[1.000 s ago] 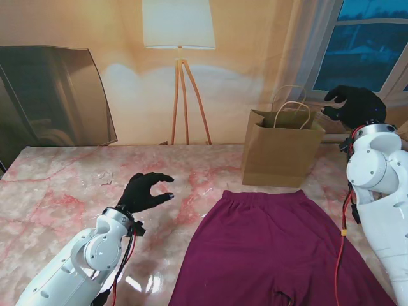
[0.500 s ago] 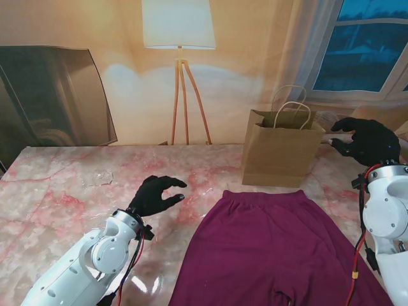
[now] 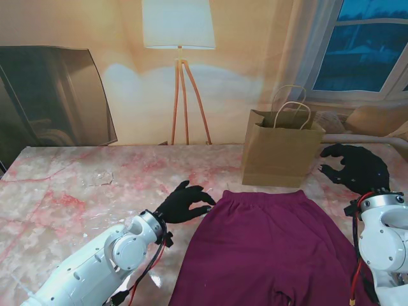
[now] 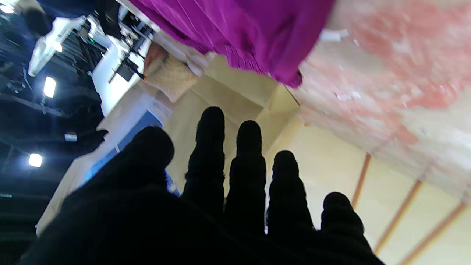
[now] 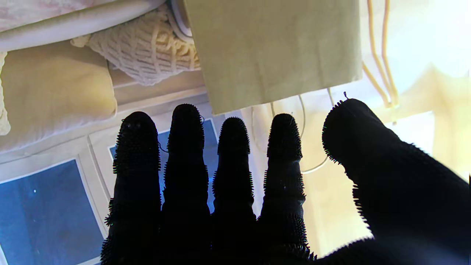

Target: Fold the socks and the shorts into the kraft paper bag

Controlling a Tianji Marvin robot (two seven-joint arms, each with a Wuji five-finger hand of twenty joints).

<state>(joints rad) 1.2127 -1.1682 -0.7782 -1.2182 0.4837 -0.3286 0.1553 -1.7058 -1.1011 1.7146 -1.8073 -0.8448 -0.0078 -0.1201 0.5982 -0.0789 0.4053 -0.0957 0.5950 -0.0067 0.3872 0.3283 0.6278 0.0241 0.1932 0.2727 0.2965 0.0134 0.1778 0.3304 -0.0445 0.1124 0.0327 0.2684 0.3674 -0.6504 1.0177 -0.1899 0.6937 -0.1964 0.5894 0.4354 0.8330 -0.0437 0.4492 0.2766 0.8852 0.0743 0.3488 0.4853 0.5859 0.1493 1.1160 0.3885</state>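
The maroon shorts (image 3: 268, 245) lie flat on the marble table, waistband toward the kraft paper bag (image 3: 280, 148), which stands upright and open with its handles up. My left hand (image 3: 182, 203), in a black glove, hovers with spread fingers just beside the left corner of the waistband, holding nothing. In the left wrist view the shorts (image 4: 235, 33) show beyond the left hand's fingers (image 4: 208, 162). My right hand (image 3: 356, 167) hangs open to the right of the bag, above the table's right edge; the bag's side (image 5: 272, 48) shows at the top of its wrist view. I see no socks.
A floor lamp (image 3: 179, 70) and a dark screen (image 3: 54, 95) stand behind the table. Cushions (image 5: 143, 48) lie on a couch past the back edge, at the right. A small clear scrap (image 3: 97, 178) rests on the marble at the far left.
My left hand slid right to the waistband's left corner. My right hand dropped from above the bag's right rim to beside the bag, nearer to me.
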